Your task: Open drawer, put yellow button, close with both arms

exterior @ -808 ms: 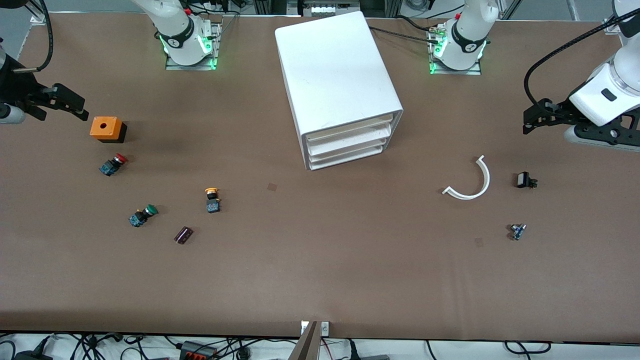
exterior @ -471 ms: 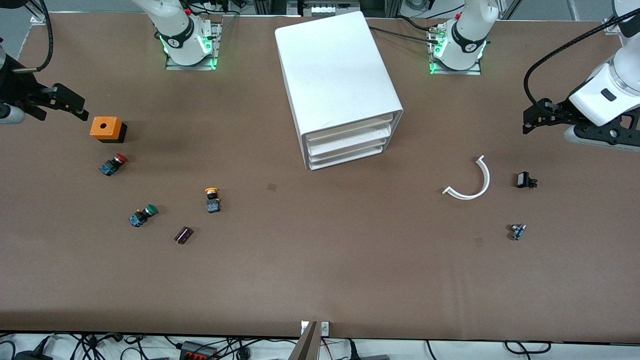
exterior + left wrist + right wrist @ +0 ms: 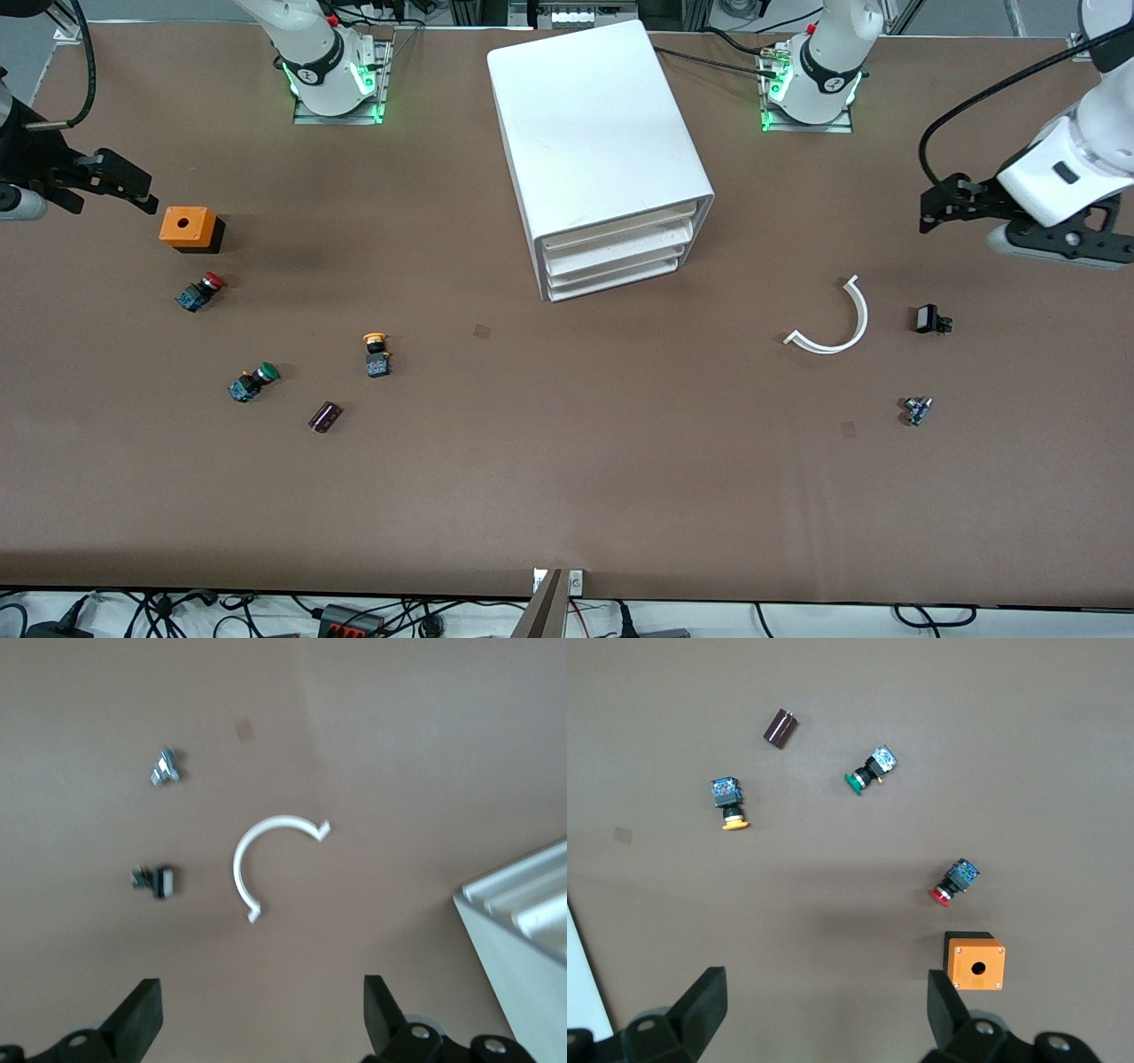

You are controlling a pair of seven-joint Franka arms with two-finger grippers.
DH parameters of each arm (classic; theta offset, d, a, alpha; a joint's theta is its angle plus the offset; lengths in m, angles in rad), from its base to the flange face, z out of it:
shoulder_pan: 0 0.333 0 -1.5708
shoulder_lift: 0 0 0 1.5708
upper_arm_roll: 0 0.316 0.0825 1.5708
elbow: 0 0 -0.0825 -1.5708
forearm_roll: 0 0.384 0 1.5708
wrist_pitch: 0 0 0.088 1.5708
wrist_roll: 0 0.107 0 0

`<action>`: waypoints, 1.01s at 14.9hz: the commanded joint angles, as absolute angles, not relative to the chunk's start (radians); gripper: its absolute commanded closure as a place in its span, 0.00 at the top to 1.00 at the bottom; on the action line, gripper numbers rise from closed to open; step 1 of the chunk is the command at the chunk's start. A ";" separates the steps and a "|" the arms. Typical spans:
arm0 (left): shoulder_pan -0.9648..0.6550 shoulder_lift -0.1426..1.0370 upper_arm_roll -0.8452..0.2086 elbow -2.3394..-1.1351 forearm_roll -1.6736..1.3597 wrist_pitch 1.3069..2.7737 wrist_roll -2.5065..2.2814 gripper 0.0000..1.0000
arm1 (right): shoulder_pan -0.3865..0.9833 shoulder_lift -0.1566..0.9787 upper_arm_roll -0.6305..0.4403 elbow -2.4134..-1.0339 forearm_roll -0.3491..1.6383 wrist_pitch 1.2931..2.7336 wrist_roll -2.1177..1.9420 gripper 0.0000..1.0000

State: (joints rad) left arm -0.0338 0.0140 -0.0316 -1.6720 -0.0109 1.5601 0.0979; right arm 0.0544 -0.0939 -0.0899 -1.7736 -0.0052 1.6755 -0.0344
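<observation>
The white cabinet (image 3: pixel 594 124) stands mid-table near the robots' bases; its uppermost drawer (image 3: pixel 620 222) is shut, like the two below it. The yellow button (image 3: pixel 376 352) lies on the table toward the right arm's end, nearer the front camera than the cabinet; it also shows in the right wrist view (image 3: pixel 729 803). My right gripper (image 3: pixel 146 199) is open and empty above the table beside an orange box (image 3: pixel 189 228); its own view (image 3: pixel 824 1010) shows wide jaws. My left gripper (image 3: pixel 928 213) is open and empty (image 3: pixel 263 1023) above the table at the left arm's end.
A red-capped button (image 3: pixel 200 291), a green-capped button (image 3: pixel 252 382) and a dark cylinder (image 3: pixel 324 416) lie near the yellow one. A white curved strip (image 3: pixel 837 321), a black part (image 3: pixel 930 319) and a small metal part (image 3: pixel 917 410) lie toward the left arm's end.
My left gripper has shifted slightly toward the cabinet and the robots' bases. The right arm and the objects have not visibly moved.
</observation>
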 commanded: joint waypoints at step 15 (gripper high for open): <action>-0.078 0.423 -0.049 -1.765 -0.911 1.538 0.595 1.00 | 0.161 0.159 -0.083 -1.732 -0.006 1.772 -0.028 1.00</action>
State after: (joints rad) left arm -0.0860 0.4365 -0.0500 -1.6930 -0.7995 1.4938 0.5090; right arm 0.1455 0.1281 -0.0827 -1.7577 -0.0051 1.7603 -0.0334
